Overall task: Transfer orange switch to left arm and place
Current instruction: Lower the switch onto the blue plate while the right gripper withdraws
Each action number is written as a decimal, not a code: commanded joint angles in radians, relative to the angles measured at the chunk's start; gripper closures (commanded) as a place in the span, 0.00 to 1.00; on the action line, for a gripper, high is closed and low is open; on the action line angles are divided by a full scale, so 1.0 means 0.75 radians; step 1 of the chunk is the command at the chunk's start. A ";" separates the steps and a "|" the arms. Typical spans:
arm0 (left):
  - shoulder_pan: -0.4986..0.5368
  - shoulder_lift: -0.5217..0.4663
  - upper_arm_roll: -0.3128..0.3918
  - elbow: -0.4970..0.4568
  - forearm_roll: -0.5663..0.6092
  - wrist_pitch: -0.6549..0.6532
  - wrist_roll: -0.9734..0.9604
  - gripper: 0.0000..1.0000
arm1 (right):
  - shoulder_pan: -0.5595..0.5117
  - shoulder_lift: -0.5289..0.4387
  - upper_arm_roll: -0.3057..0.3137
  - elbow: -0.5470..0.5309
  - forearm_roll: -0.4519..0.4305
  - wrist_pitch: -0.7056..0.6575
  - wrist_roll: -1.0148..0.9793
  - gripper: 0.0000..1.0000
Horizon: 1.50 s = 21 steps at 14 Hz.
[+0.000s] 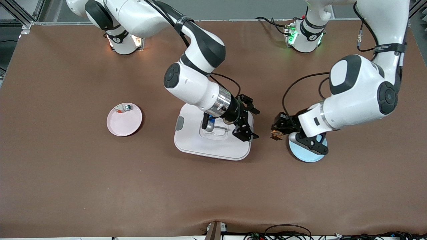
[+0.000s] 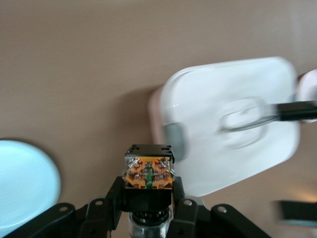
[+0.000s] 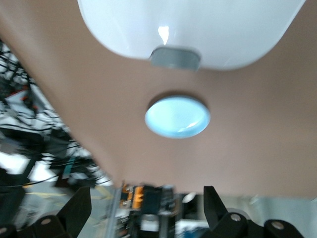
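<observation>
The left end effector (image 1: 279, 128) grips the orange switch (image 1: 275, 135) in the air over the worktop (image 1: 66, 183), between the box (image 1: 193, 143) and the light blue plate (image 1: 305, 155). The right end effector (image 1: 248, 120), fingers spread and empty, hangs over the box's edge. A misjudged handover could drop the switch or knock the box.

Two plates (image 1: 124, 124) (image 1: 307, 154) (pink, blue), one box (image 1: 196, 141), one orange switch (image 1: 275, 134)
</observation>
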 commanded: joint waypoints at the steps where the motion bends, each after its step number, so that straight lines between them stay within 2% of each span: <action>1: 0.090 -0.030 -0.003 -0.112 0.111 -0.011 0.086 1.00 | -0.063 -0.044 0.006 0.030 -0.036 -0.241 -0.206 0.00; 4: 0.131 -0.030 -0.001 -0.232 0.371 0.077 0.064 1.00 | -0.108 -0.091 0.004 0.030 -0.052 -0.439 -0.480 0.00; 7: 0.200 -0.024 -0.011 -0.431 0.568 0.377 0.112 1.00 | -0.155 -0.132 0.004 0.028 -0.140 -0.625 -0.746 0.00; 9: 0.211 -0.013 -0.011 -0.527 0.582 0.555 0.263 1.00 | -0.192 -0.158 0.004 0.028 -0.232 -0.769 -0.955 0.00; 11: 0.254 -0.005 -0.015 -0.591 0.584 0.644 0.464 1.00 | -0.235 -0.193 0.004 0.028 -0.326 -0.922 -1.247 0.00; 13: 0.242 -0.003 -0.017 -0.615 0.586 0.650 0.580 1.00 | -0.298 -0.252 0.002 0.026 -0.389 -1.094 -1.582 0.00; 17: 0.256 0.046 -0.017 -0.621 0.586 0.683 1.024 1.00 | -0.415 -0.303 0.002 0.024 -0.563 -1.329 -2.165 0.00; 21: 0.299 0.121 -0.013 -0.640 0.588 0.789 1.345 1.00 | -0.485 -0.324 0.002 0.024 -0.772 -1.507 -2.548 0.00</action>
